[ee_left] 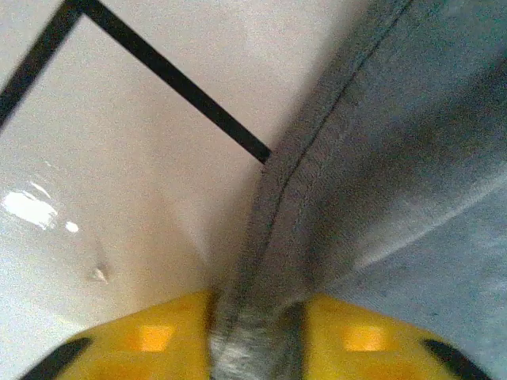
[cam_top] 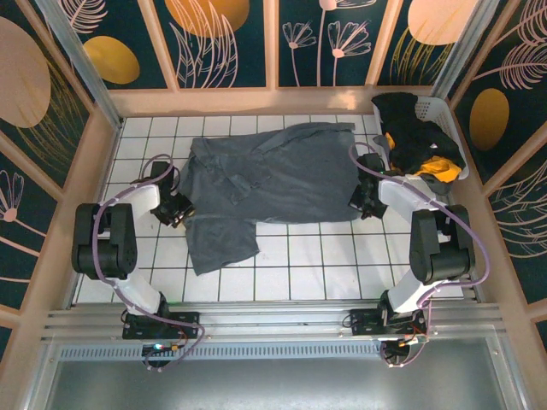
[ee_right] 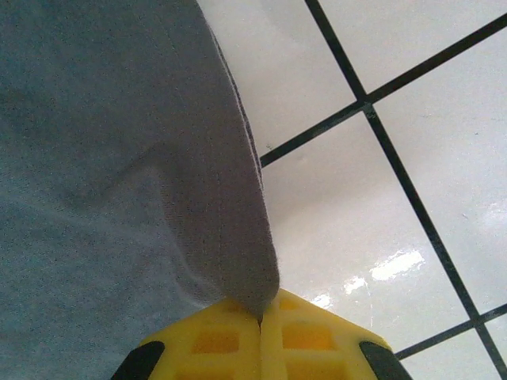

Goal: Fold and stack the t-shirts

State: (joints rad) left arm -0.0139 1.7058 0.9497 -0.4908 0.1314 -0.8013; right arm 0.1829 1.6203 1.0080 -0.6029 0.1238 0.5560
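A slate-grey t-shirt (cam_top: 265,179) lies spread and rumpled across the white tiled table. My left gripper (cam_top: 181,209) is at its left edge, shut on a bunched, stitched hem of the grey t-shirt (ee_left: 261,317) between yellow fingers (ee_left: 142,348). At the shirt's right edge my right gripper (cam_top: 361,203) is shut on a corner of the grey t-shirt (ee_right: 245,269), the yellow fingers (ee_right: 214,340) pressed together with the cloth tip pinched. Black and orange-yellow t-shirts (cam_top: 419,141) are heaped in the basket at the back right.
The white plastic laundry basket (cam_top: 451,128) stands in the back right corner against the wall. Wooden walls border the table (cam_top: 308,265) on the left, back and right. A metal rail runs along the near edge.
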